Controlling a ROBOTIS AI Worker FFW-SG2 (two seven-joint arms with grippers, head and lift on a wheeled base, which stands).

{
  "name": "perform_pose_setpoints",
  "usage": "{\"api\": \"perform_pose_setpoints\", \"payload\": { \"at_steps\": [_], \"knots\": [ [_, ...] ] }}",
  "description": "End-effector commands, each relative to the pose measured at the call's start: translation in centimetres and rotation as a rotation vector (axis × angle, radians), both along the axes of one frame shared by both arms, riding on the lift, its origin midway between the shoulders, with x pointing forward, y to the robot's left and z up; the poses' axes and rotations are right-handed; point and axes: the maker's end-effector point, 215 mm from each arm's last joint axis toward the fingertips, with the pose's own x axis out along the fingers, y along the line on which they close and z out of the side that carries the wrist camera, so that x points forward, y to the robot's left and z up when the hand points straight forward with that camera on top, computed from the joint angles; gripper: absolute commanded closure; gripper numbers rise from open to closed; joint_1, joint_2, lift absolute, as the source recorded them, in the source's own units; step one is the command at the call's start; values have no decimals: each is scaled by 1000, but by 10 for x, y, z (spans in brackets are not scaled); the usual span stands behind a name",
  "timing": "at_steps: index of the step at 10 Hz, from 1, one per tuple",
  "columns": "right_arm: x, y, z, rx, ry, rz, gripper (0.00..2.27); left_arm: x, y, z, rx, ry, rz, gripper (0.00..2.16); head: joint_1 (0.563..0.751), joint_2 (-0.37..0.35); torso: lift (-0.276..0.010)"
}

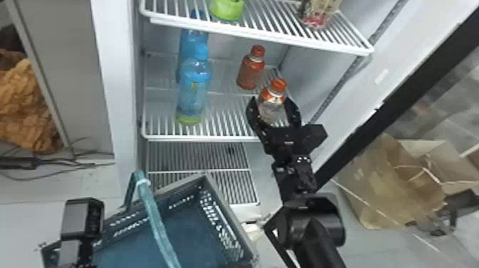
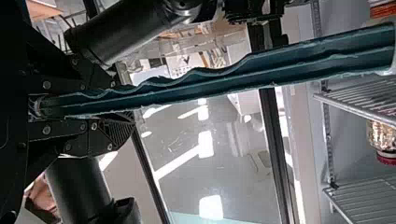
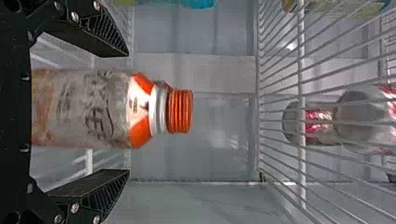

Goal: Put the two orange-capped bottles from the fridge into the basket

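1. Bottle location: we find the near bottle (image 1: 271, 108), orange-capped, upright at the front right of the middle shelf (image 1: 228, 136) in the fridge.
2. Right gripper (image 1: 273, 104) state: we read it as wide open, one finger on each side of the near bottle. In the right wrist view we see a gap between each fingertip and the bottle's side, so it has hold of nothing.
3. Second item: we locate the far bottle (image 1: 251, 71), also orange-capped, upright on the same shelf, behind the near bottle and to its left.
4. Left gripper (image 1: 82, 218) state: we note it at the lower left of the head view. In the left wrist view, we see its fingers (image 2: 114, 133) closed on the teal handle (image 2: 224, 84).
5. Basket (image 1: 217, 221) position: we see it in front of the fridge, below the middle shelf, with the handle over its opening.
6. Adjacent stock: we identify two blue bottles (image 1: 194, 85) at the left of the middle shelf, one behind the other.
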Motion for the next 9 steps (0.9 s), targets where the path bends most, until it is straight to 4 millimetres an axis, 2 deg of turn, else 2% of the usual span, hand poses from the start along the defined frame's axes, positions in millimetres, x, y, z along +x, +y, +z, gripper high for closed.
{"api": "perform_pose_setpoints", "payload": {
  "at_steps": [1,2,5,6,7,9],
  "knots": [
    [8,9,-2,17,8,24,361,-1,-1,0,0,-1,-5,1174,695,-350,-235],
    [8,12,0,20,4,32,668,-1,0,0,0,-1,-4,1174,695,-350,-235],
    [-2,9,10,14,-18,24,730,-1,0,1,-2,0,-4,1174,695,-350,-235],
    [-8,9,20,21,-38,27,730,0,0,1,-2,-1,-2,1174,695,-350,-235],
    [-18,12,44,19,-85,37,730,0,0,1,-3,1,1,1174,695,-350,-235],
    [-42,28,75,78,-110,101,728,0,0,2,-5,-1,-1,1174,695,-350,-235]
  ]
}}
